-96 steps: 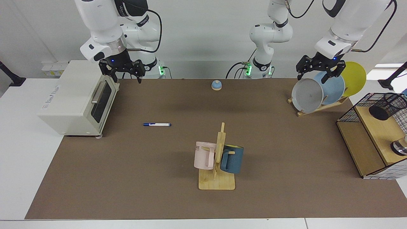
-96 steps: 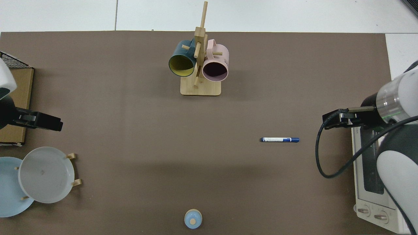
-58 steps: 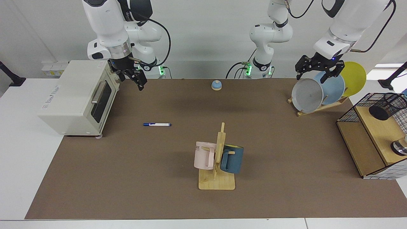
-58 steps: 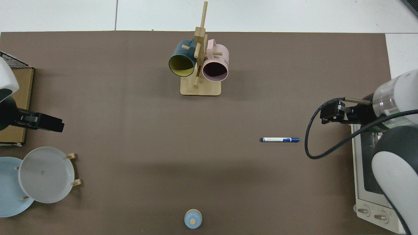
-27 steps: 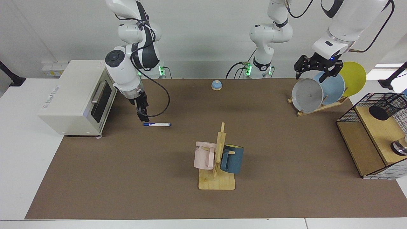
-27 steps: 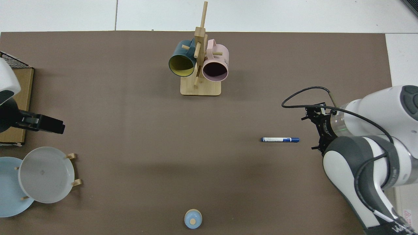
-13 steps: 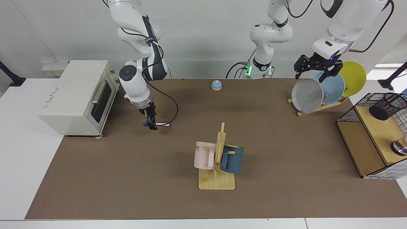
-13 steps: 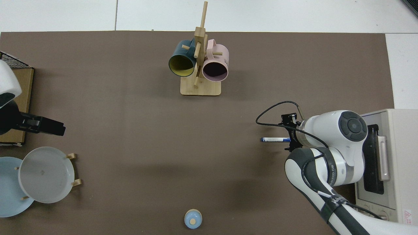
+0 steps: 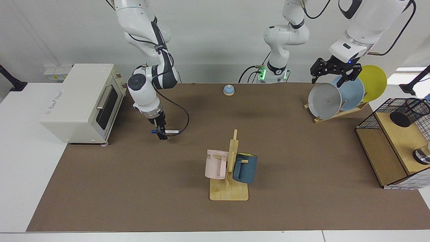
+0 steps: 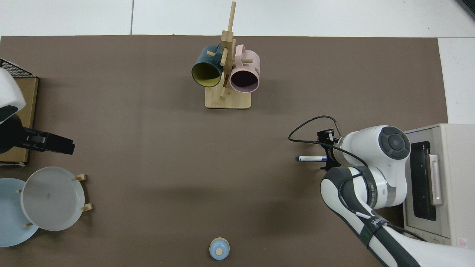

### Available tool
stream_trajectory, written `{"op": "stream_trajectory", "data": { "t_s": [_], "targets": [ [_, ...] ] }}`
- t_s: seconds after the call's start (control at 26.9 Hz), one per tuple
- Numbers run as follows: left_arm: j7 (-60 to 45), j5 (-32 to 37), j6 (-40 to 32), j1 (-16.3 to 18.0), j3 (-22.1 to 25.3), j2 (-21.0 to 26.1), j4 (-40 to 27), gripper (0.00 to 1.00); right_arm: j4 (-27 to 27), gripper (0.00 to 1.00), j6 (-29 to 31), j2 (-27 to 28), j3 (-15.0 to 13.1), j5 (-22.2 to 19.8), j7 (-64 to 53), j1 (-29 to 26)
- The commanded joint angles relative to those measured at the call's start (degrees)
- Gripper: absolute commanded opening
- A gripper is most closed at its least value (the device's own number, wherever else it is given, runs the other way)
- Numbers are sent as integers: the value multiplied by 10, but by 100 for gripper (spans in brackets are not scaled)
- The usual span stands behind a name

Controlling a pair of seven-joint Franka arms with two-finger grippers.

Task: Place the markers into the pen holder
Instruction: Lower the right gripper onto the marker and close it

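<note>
The marker [image 9: 173, 131] [image 10: 310, 158], white-barrelled with blue ends, lies flat on the brown mat near the toaster oven. My right gripper [image 9: 162, 134] [image 10: 326, 158] points down over its blue end near the oven, open, with one finger on each side of the barrel. The pen holder [image 9: 415, 111], a black mesh cup, rests tipped on the wire-and-wood shelf at the far side from the marker; it is outside the top view. My left gripper [image 9: 331, 79] [image 10: 55, 144] hangs open above the plate rack and waits.
A toaster oven [image 9: 80, 101] stands close beside the right arm. A wooden mug rack [image 9: 229, 188] with a pink and a blue mug stands mid-table. Plates lean in a rack [image 9: 339, 112]. A blue bell [image 9: 228, 90] sits at the back edge. A shiny metal item [image 9: 422, 155] sits on the wire shelf [image 9: 386, 144].
My right arm turned its gripper, came down and set its fingers around the marker's end. The marker has not moved. The left arm barely shifted.
</note>
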Motion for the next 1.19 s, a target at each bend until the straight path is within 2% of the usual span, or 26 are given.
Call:
{"op": "stream_trajectory", "data": {
  "t_s": [0.0, 0.33, 0.89, 1.15],
  "targets": [
    [-6, -3, -1, -1, 0, -15, -16, 100, -5, 88, 11, -1, 1, 7, 5, -1],
    [-6, -3, -1, -1, -1, -15, -16, 100, -5, 88, 18, 8, 0, 6, -5, -7],
    [-6, -3, 0, -1, -1, -22, -28, 100, -4, 80, 19, 16, -1, 4, -25, -14],
    [-6, -3, 0, -2, -2, -26, -33, 100, -3, 72, 17, 15, 0, 4, -28, -18]
  ]
}}
